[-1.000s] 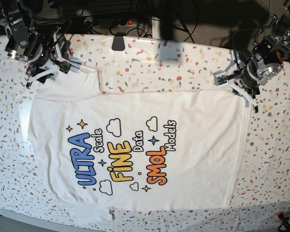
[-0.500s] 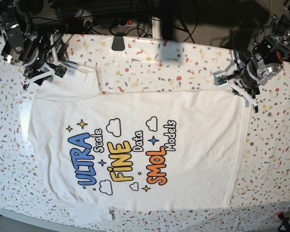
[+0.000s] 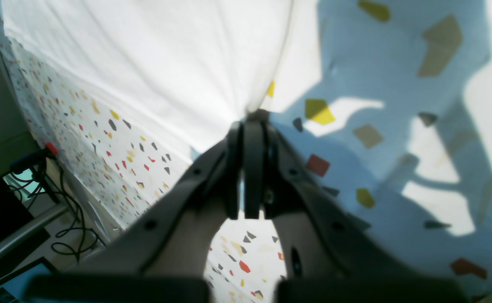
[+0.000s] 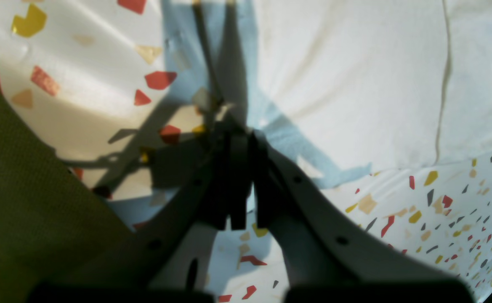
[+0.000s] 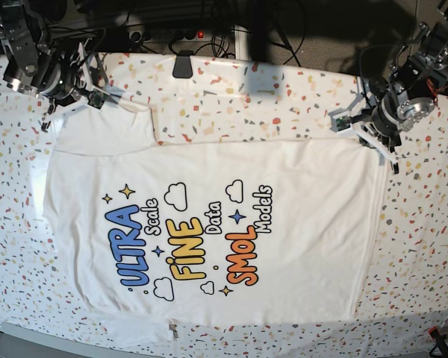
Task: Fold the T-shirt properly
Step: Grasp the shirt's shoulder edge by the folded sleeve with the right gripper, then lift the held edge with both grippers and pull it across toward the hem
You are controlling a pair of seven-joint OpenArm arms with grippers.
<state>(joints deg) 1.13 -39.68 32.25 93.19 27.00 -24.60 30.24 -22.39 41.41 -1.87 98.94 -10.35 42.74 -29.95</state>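
The white T-shirt (image 5: 209, 224) lies spread flat, print side up, with its blue, yellow and orange lettering facing me. At the shirt's far right corner my left gripper (image 5: 375, 143) is above the table. In the left wrist view that gripper (image 3: 252, 124) is shut, pinching the hem of the T-shirt (image 3: 166, 63). My right gripper (image 5: 54, 119) sits at the far left sleeve corner. Seen from the right wrist, its tips (image 4: 239, 132) are pressed together at the edge of the T-shirt (image 4: 347, 84), where creases run toward them.
The speckled table cover (image 5: 284, 97) surrounds the shirt. A black clip (image 5: 183, 63) sits at the far edge, with cables and dark gear behind it. A red clamp (image 5: 433, 332) holds the cover at the near right corner.
My right gripper has gone from open to shut at the sleeve corner and shifted slightly toward the far edge. The left gripper and the shirt stay as they were.
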